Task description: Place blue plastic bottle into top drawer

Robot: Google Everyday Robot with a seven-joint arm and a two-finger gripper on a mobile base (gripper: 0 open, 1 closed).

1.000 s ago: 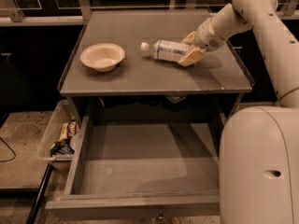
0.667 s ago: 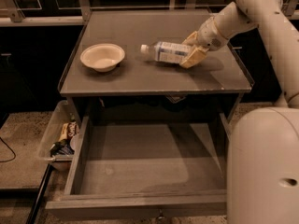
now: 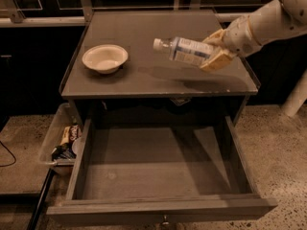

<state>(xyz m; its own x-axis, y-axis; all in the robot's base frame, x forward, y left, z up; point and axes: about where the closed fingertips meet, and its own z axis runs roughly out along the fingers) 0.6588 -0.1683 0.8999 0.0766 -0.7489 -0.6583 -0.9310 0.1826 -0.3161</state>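
Camera view: blue plastic bottle [image 3: 184, 49] carried sideways above the cabinet top [image 3: 144, 28].
Gripper [image 3: 214, 59] clamped on the bottle's base, cap pointing left, shadow beneath; top drawer [image 3: 163, 210] stands open below, seemingly to receive it; bowl [image 3: 105, 58] at left.

clear glossy plastic bottle [image 3: 184, 49] in the tan matt gripper [image 3: 212, 51] at upper right; matt grey wood drawer [image 3: 158, 210]; smooth pale bowl [image 3: 105, 58]
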